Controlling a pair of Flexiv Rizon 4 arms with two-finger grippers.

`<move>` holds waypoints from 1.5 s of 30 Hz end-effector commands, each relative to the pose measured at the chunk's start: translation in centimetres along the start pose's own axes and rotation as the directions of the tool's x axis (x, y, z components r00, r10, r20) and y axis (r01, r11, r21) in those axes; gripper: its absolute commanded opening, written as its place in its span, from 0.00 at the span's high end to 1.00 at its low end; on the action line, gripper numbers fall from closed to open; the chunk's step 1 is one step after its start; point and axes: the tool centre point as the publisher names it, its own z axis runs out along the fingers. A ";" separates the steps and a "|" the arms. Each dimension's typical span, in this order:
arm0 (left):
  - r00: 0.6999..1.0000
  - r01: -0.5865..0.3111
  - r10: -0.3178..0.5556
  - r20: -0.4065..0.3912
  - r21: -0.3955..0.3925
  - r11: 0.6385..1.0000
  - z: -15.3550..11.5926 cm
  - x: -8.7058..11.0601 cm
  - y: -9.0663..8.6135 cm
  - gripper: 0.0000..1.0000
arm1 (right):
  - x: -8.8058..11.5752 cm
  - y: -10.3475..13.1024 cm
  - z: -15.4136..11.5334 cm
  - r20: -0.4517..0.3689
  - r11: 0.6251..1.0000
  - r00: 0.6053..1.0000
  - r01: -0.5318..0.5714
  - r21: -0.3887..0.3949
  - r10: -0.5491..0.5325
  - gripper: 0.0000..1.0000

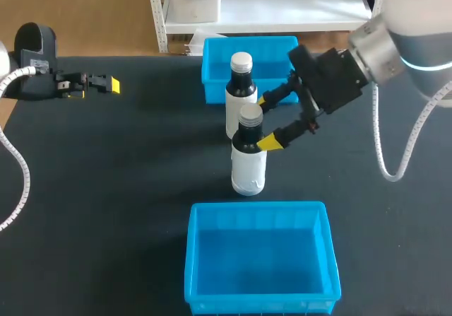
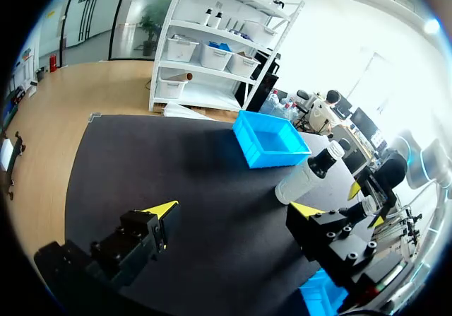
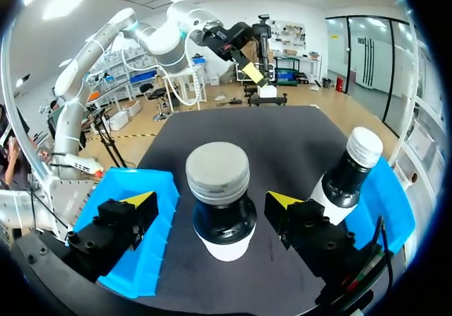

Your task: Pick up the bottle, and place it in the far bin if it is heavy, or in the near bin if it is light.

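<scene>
The white plastic bottle with a black shoulder and grey screw cap stands upright near the middle of the black-topped table, and its neck sits between the two yellow-tipped fingers of the right gripper, which comes in from the table's right edge; a second bottle of the same kind stands upright just behind it toward the far edge, in front of the blue plastic far bin, while the blue plastic near bin lies at the near edge. From overhead the nearer finger seems to meet the bottle's shoulder; the right wrist view settles it, showing a gap of dark table on each side of the capped neck, so the right gripper stands spread wide around the bottle without clamping it, with the second bottle outside one finger. The left gripper hangs over the far left corner, well apart from both bottles; only its own wrist view shows its fingers set wide apart with bare table between them and nothing held, the second bottle and far bin lying well ahead of it.
</scene>
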 end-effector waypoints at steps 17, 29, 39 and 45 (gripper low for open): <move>1.000 0.000 0.000 0.000 0.000 1.000 0.0 0.0 0.0 0.00 | -0.5 0.0 2.3 0.003 1.000 1.000 -0.004 -0.008 0.004 0.10; 1.000 0.000 0.000 0.000 0.000 1.000 0.0 0.0 0.0 0.00 | -0.4 -0.1 2.1 0.011 1.000 1.000 -0.002 -0.008 0.002 0.50; 1.000 0.000 0.000 0.000 0.000 1.000 0.0 0.0 0.0 0.00 | -0.3 -0.2 2.3 0.012 1.000 1.000 -0.005 -0.009 0.005 1.00; 1.000 0.000 0.000 0.000 0.000 1.000 0.0 0.0 0.0 0.00 | -0.8 -0.2 1.8 0.011 1.000 1.000 0.004 0.004 -0.004 1.00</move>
